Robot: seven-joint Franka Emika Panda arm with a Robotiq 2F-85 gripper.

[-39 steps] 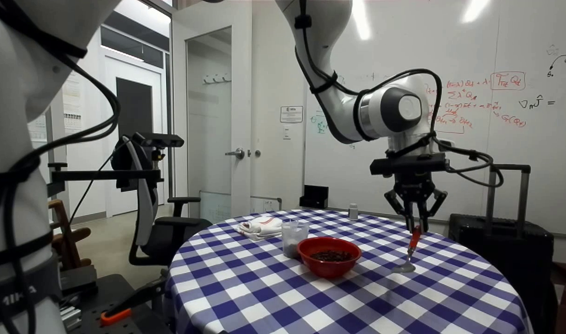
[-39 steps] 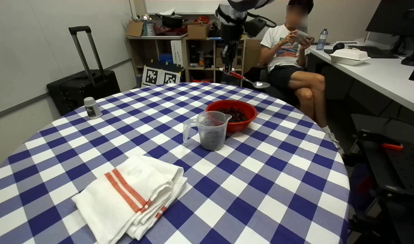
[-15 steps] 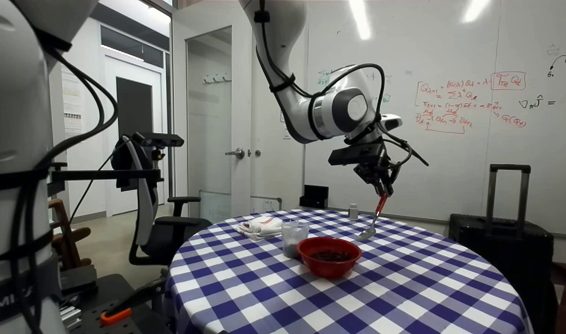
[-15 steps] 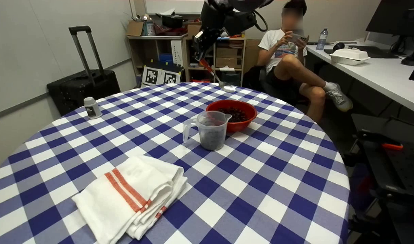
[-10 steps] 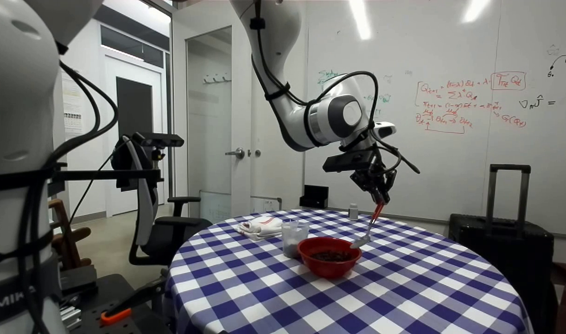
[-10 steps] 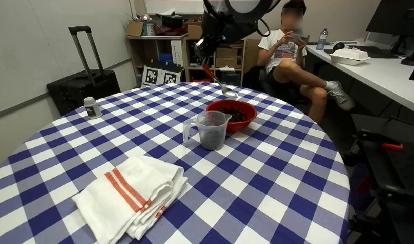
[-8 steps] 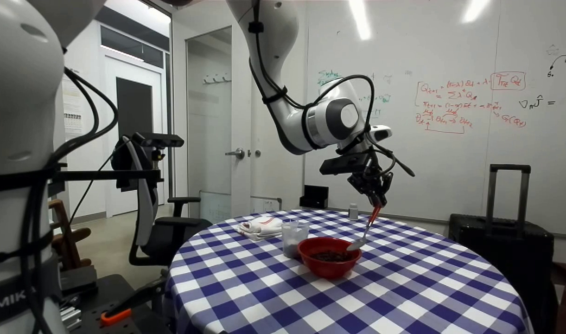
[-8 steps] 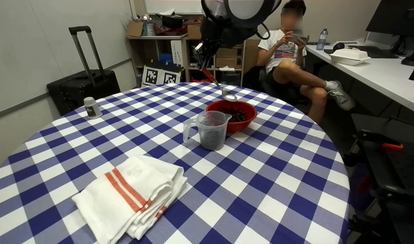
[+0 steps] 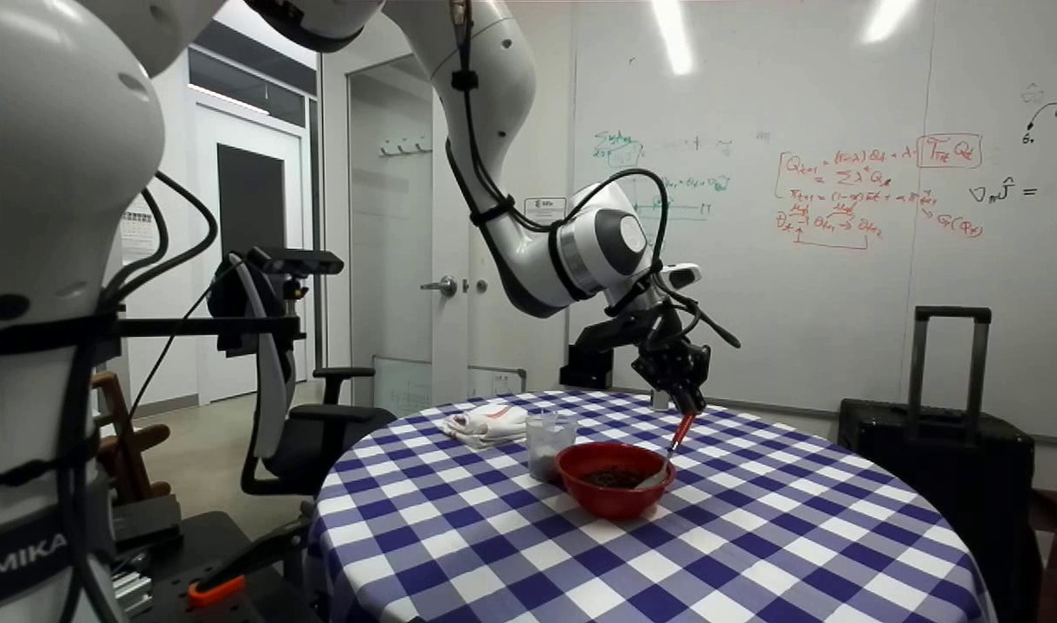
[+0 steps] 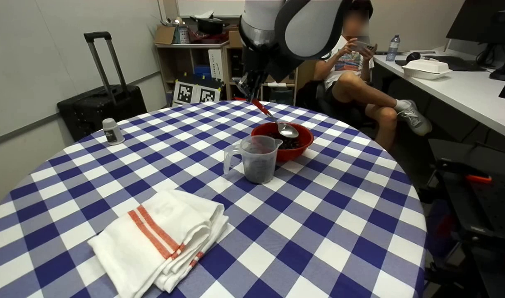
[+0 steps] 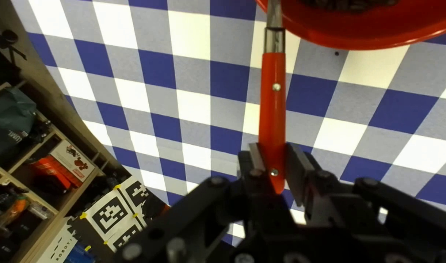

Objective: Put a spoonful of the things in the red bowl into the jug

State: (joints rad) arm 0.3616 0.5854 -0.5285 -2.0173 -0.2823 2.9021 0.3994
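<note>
Pinching the red handle of the spoon (image 11: 272, 109) between black fingers (image 11: 256, 156), the gripper (image 11: 274, 157) is nearest in the wrist view; in both exterior views the spoon slants down from it, its metal head within the rim of the red bowl (image 10: 293, 155); whether that head touches the dark pieces (image 9: 613, 478) lying in the bowl, I cannot tell; a small dark speck (image 11: 336, 53) sits on the blue-and-white checked cloth (image 11: 193, 84) just outside the rim; just beside the bowl, the translucent jug (image 10: 259, 163) stands upright, its spout on the bowl's side, its handle on the opposite one; its lower part looks grey, though I cannot tell whether that is something inside; farther along the cloth lies a folded white towel (image 10: 157, 240) with orange-red stripes; well apart from these, close to the cloth's edge, is a small pale container (image 10: 113, 132) with a dark label; past the cloth, a black suitcase (image 9: 935, 476) stands with its pull handle up; in an exterior view, a person (image 10: 346, 62) in a white T-shirt sits with legs crossed, holding a phone (image 10: 363, 46); the whiteboard (image 9: 805, 320) at the back carries red, green and black writing.
</note>
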